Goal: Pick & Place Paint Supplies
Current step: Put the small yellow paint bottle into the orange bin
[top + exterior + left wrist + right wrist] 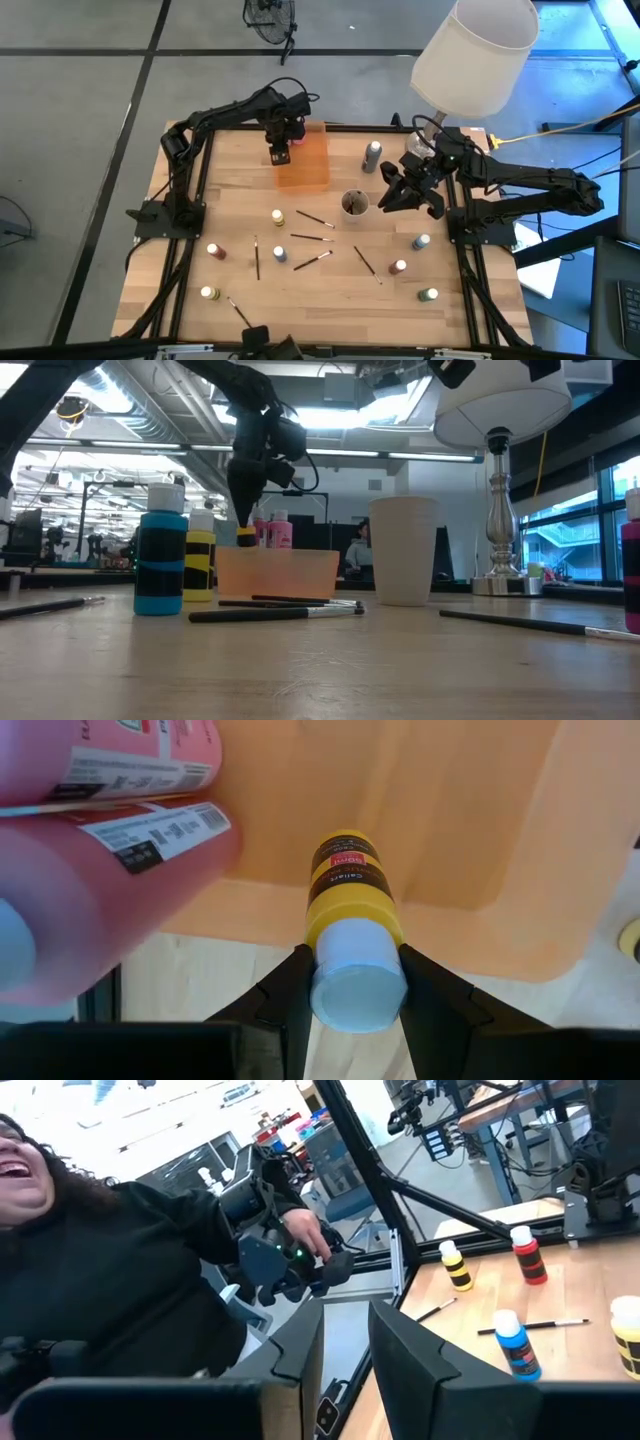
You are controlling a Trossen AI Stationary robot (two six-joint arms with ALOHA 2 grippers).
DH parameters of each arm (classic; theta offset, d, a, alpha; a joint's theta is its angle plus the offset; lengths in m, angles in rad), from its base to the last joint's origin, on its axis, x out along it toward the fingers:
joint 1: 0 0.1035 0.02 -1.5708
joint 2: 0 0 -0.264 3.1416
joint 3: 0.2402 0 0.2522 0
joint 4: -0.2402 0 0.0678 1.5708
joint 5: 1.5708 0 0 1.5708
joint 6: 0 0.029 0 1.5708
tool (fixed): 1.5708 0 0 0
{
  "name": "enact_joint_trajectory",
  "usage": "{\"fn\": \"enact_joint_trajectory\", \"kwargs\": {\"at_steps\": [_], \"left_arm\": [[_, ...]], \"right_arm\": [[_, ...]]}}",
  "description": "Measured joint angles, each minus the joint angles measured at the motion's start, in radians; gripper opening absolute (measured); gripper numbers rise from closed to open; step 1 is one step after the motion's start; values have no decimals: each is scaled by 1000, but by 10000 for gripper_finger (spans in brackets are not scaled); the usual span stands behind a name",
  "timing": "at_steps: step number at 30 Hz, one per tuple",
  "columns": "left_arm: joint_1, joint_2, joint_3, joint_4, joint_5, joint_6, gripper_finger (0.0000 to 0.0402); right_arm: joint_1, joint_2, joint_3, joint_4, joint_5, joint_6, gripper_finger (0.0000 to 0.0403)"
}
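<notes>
Yellow plastic, capped in white: a small paint bottle [352,900] sits clamped between the two dark fingers of the left hand [352,985], which grip it by the cap while its base points down toward the translucent orange tray [303,160] at the far side of the tabletop [330,290]. Two pink bottles [95,850] already lie in that tray, close beside the yellow one. From the look of it, the bottle is light, rigid and smooth-sided, likely slick under a hard finger; the narrow neck under the cap, just below where the left hand has it, seems the surest place to hold, since the cap's shoulder would stop it sliding through. The left arm reaches across from the table's left edge, elbow bent, its wrist turned steeply downward over the tray's near corner; the low view shows the bottle hanging just above the tray's rim.

The right hand [405,190] waits above the tabletop near the round white cup [354,205], holding nothing, its fingers a narrow gap apart, tilted outward toward a person in dark clothing beyond the table's edge. Other bottles, among them blue [161,560] and red [527,1256] ones, stand scattered across the wood, with several thin dark-handled paintbrushes [275,614] lying flat between them, all yet to be gathered. A lamp [474,55] with a white shade stands at the table's far right corner.
</notes>
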Motion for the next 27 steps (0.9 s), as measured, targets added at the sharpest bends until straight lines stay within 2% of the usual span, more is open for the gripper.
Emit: {"fn": "enact_joint_trajectory", "kwargs": {"at_steps": [27], "left_arm": [[18,71,3,15,-5,42,118]], "right_arm": [[-45,0,0,-46,-52,-20,87]]}}
